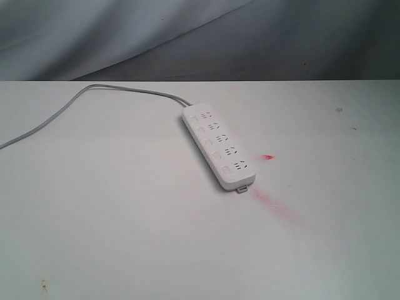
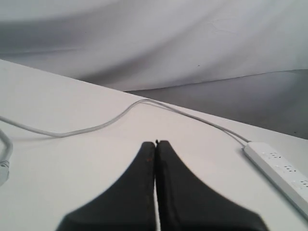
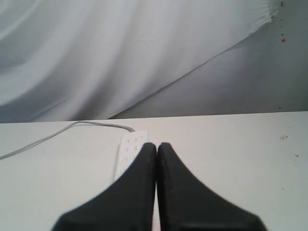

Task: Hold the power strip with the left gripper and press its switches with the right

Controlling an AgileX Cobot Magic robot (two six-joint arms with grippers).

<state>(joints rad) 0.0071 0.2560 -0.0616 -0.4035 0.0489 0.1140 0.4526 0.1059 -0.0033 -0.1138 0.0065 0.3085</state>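
The white power strip [image 1: 219, 149] lies flat on the white table, running diagonally, its small tab at the near end and its grey cord [image 1: 75, 103] trailing off to the left. A row of small white square switches [image 1: 208, 144] lines its left side beside the socket groups. Neither arm shows in the exterior view. My left gripper [image 2: 156, 143] is shut with nothing held, well short of the power strip [image 2: 281, 171]. The right gripper [image 3: 157, 145] is shut and empty too, with the power strip [image 3: 129, 150] partly hidden behind its fingers.
The table [image 1: 112, 231] is white with a red smear [image 1: 275, 203] and a small red mark [image 1: 268, 157] near the strip's tab end. Grey cloth [image 1: 125, 31] hangs behind the far edge. A second piece of cord [image 2: 4, 159] lies near the left gripper.
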